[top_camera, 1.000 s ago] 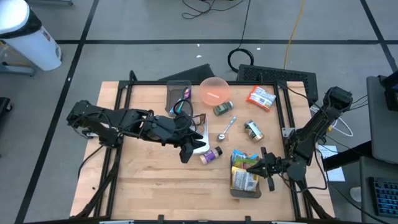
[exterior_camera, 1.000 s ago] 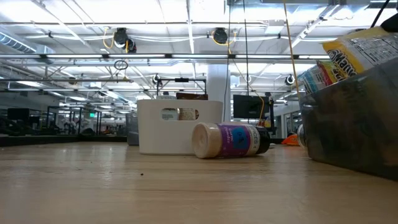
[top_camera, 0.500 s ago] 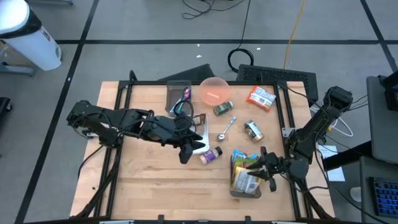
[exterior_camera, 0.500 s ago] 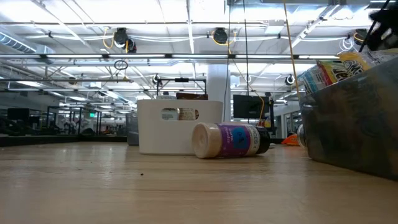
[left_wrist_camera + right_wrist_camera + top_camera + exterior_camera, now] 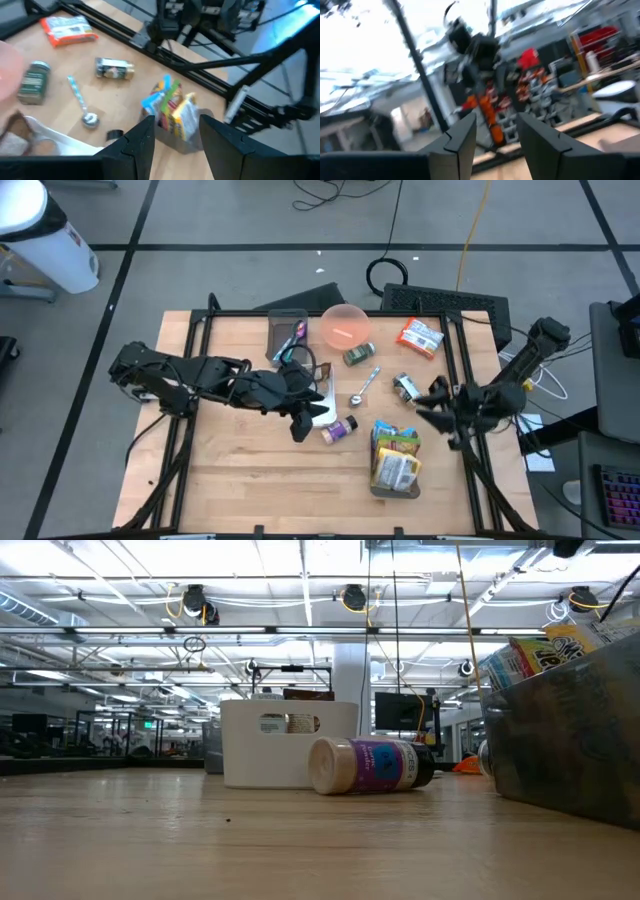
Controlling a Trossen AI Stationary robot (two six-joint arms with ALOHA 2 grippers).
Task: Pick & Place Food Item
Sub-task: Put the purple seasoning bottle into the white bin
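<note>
right gripper (image 5: 432,402) up off the table, jaws spread, holding nothing | snack bags (image 5: 393,458) sitting in dark bin (image 5: 381,488) | left gripper (image 5: 308,420) over white box (image 5: 322,411), jaws apart | spice bottle (image 5: 339,429) lying between box and bin

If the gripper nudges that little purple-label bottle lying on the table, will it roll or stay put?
The purple-label bottle lies on its side on the bare wood table, so it would likely roll across its length. It looks small and probably light. Its round, smooth body may slip between fingers unless pinched squarely.
</note>
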